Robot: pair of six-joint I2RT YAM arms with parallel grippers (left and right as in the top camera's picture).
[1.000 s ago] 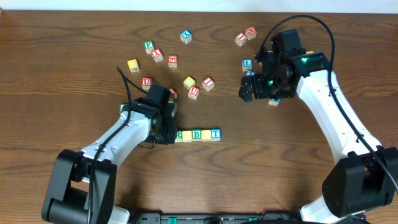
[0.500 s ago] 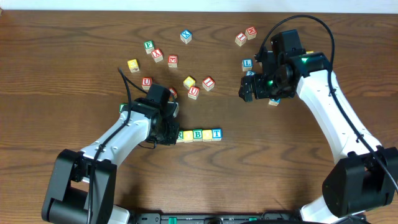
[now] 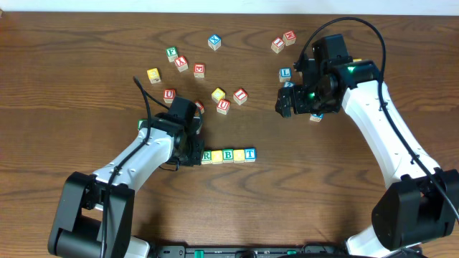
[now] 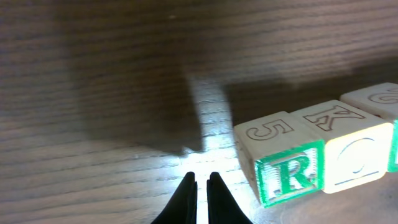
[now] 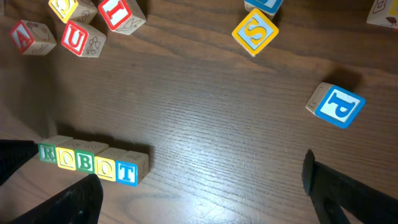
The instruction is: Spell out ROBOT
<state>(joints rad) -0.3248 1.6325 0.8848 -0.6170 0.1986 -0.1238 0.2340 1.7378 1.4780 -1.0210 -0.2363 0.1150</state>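
Here, many wooden cubes, grained table

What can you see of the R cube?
The R cube is a small pale wooden block; its top face is framed in green with a green R, and one side shows an outlined 5. It sits flat on the table, first in line, flush against the O cube. The shut left gripper is just beside it, a narrow gap between.

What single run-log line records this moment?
ROBOT row: five cubes lined up, touching | left gripper: shut, empty, beside R cube | right gripper: open, empty, away from ROBOT row
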